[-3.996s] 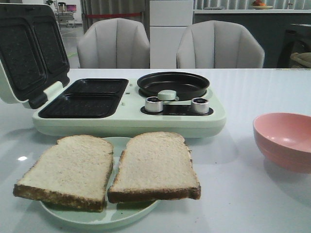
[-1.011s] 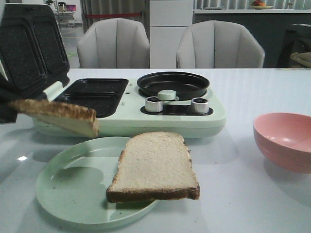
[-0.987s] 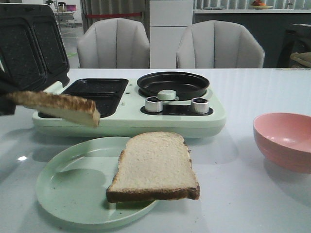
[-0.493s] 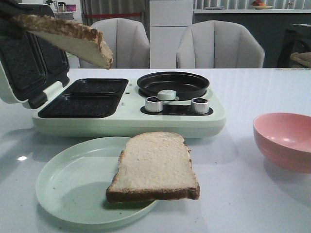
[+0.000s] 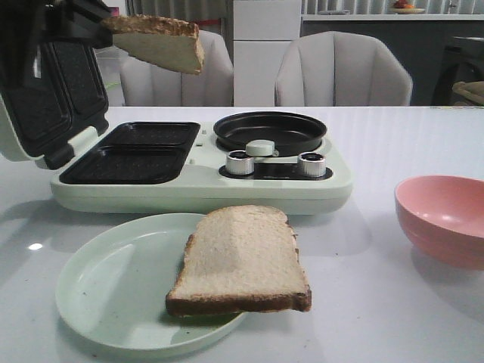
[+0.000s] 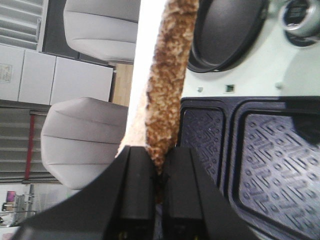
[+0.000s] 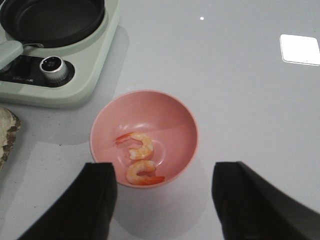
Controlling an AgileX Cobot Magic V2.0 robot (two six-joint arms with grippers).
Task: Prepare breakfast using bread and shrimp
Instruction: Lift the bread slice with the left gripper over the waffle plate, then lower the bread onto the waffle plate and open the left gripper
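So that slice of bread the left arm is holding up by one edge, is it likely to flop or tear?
Probably not: the held slice sticks out nearly straight from the left gripper, so it seems fairly stiff and light. The fingers pinch only the crust, so that brown edge might crumble.

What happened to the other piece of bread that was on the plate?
The left gripper picked one bread slice off the green plate and lifted it high above the sandwich maker. The second slice, pink bowl and shrimp stayed put.
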